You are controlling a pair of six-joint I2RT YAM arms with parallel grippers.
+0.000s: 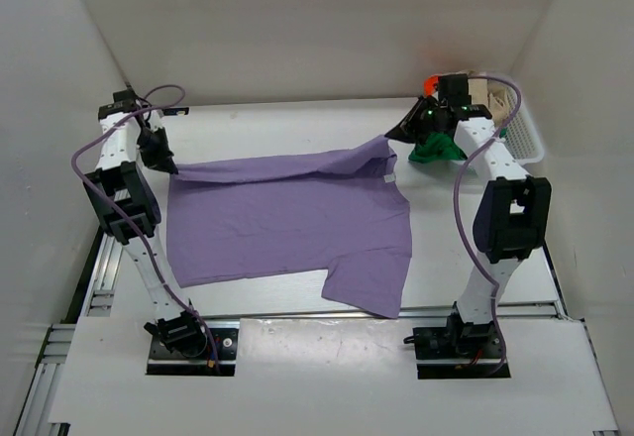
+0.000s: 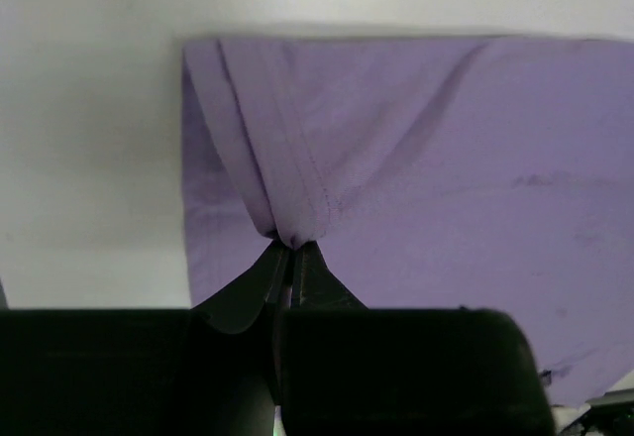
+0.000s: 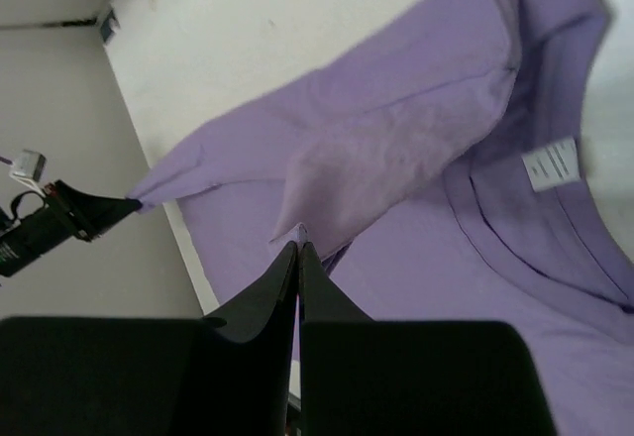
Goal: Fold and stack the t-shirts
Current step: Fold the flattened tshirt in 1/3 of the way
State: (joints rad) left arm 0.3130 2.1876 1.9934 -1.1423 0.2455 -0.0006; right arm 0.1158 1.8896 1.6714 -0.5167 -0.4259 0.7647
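Note:
The lilac purple t-shirt (image 1: 287, 223) lies spread on the white table, its far edge lifted between my two grippers. My left gripper (image 1: 174, 168) is shut on the far left corner of the purple t-shirt (image 2: 416, 168). My right gripper (image 1: 392, 134) is shut on the far right part of the purple t-shirt (image 3: 396, 149), near the collar with its white label (image 3: 551, 163). A bright green t-shirt (image 1: 433, 148) lies bunched behind the right arm. A bit of orange-red cloth (image 1: 430, 83) shows at the basket. The beige tan t-shirt (image 1: 489, 94) shows in the basket.
A white mesh basket (image 1: 525, 131) stands at the far right corner. White walls close in the table on three sides. The left gripper (image 3: 94, 213) also shows in the right wrist view.

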